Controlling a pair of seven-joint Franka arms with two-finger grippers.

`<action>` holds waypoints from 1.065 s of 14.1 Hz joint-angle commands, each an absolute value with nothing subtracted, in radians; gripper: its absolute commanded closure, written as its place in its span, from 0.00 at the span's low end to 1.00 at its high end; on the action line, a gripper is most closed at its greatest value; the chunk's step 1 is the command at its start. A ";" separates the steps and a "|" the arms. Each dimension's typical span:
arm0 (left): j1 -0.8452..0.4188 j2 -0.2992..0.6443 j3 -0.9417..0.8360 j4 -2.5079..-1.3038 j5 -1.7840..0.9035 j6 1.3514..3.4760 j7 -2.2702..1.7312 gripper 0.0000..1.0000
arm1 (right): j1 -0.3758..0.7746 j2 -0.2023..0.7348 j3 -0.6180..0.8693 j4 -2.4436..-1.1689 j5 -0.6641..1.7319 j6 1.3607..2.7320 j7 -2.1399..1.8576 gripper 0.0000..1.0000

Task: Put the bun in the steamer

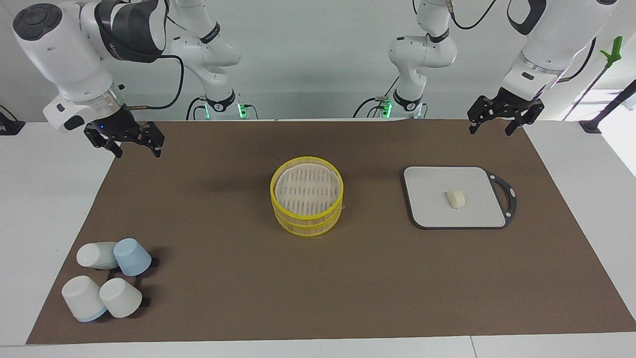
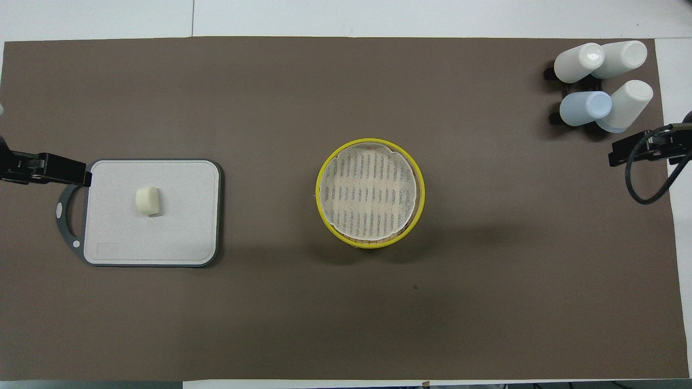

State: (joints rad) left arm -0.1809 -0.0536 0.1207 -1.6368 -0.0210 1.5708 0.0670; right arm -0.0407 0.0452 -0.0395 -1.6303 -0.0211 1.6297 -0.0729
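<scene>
- Facing view: we see the bun [image 1: 455, 199] lying on the grey board [image 1: 432, 211], toward the left arm's end of the table, with the steamer [image 1: 306, 201] at the table's middle, uncovered and with nothing in it.
- Facing view: our left gripper [image 1: 499, 122] hangs in the air over the mat's edge close to the robots, its fingers spread apart and holding nothing; the bun lies farther from the robots than the spot under it and a little toward the steamer.
- Facing view: our right gripper [image 1: 130, 144] waits over the other end of the mat, fingers likewise apart, with the cluster of cups [image 1: 107, 283] farther out on that end.
- Overhead view: the bun [image 2: 147, 201] sits near the board's [image 2: 178, 237] middle, well apart from the steamer [image 2: 371, 193]; it is only slightly oblong, so we cannot tell its long axis with confidence.
- Overhead view: the left gripper [image 2: 43, 168] shows beside the board's handle end, the right gripper [image 2: 643, 150] near the cups [image 2: 603, 84].
- Judgement: we take the left arm as clearly the nearer one, so the pick should fall to it, followed by a carry toward the table's middle.
</scene>
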 commanded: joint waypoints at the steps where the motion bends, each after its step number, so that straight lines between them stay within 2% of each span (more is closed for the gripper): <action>1: -0.198 -0.071 0.130 -1.649 -0.008 1.569 0.061 0.00 | -0.032 0.015 -0.038 -1.661 -0.009 1.624 -0.086 0.00; 8: -0.190 -0.078 0.130 -1.670 -0.008 1.578 0.061 0.00 | -0.026 0.015 -0.035 -1.663 -0.009 1.632 -0.086 0.00; 11: -0.184 -0.150 0.130 -1.822 -0.008 1.673 0.067 0.00 | 0.070 0.020 -0.032 -1.680 -0.008 1.704 -0.020 0.00; 13: -0.183 -0.204 0.132 -1.957 -0.008 1.765 0.067 0.00 | 0.181 0.061 -0.032 -1.671 -0.008 1.756 0.169 0.00; 15: -0.167 -0.210 0.132 -2.022 -0.008 1.810 0.071 0.00 | 0.282 0.121 -0.034 -1.637 -0.008 1.801 0.299 0.00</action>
State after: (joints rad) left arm -0.1768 -0.1451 0.1292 -1.8972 -0.0200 1.7355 0.0670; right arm 0.2099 0.0698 -0.0317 -1.6550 -0.0138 1.7564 0.1930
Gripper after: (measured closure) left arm 0.000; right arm 0.000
